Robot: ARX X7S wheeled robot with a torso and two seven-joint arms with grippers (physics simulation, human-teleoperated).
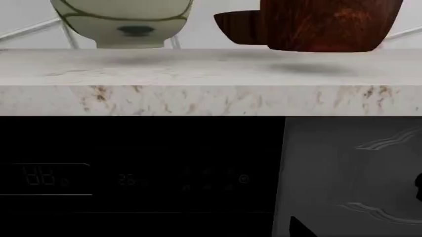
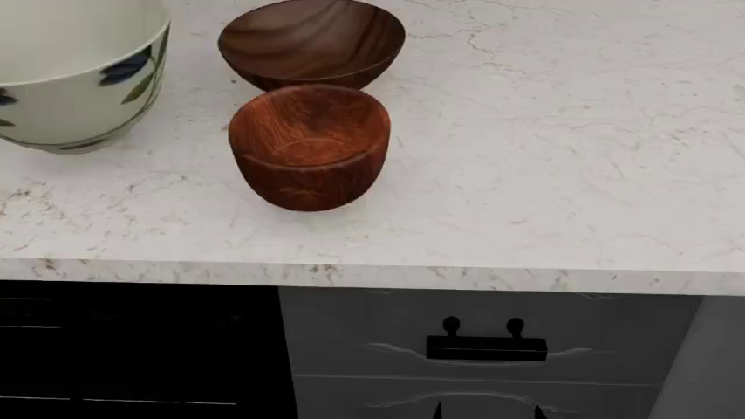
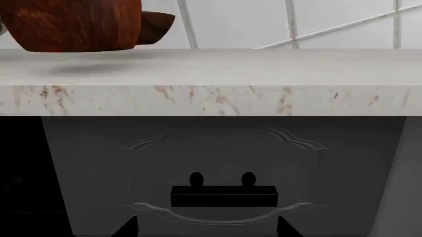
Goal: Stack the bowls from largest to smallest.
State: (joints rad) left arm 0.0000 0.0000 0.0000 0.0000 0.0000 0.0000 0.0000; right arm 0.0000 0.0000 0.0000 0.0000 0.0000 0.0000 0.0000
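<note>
Three empty bowls: cream leaf-print bowl (image 2: 70, 74) upper left, striped dark bowl (image 2: 312, 42), reddish deep bowl (image 2: 309, 144) center. Couldn't tell either gripper's state.

Of my right gripper (image 3: 205, 229), only two black, pointed fingertips (image 3: 128, 228) show. My left fingertip (image 1: 300, 229) is equally dark.

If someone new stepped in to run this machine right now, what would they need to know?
Pincers: neither shows clearly; only dark tips at the bottom edge of the wrist views, so open or shut is unclear.
Bowls, all on the marble counter: cream bowl far left, dark striped wooden bowl at the back, reddish-brown bowl just in front of it.
Done: nothing stacked.
Left: striped bowl into cream, then reddish one on top.
</note>
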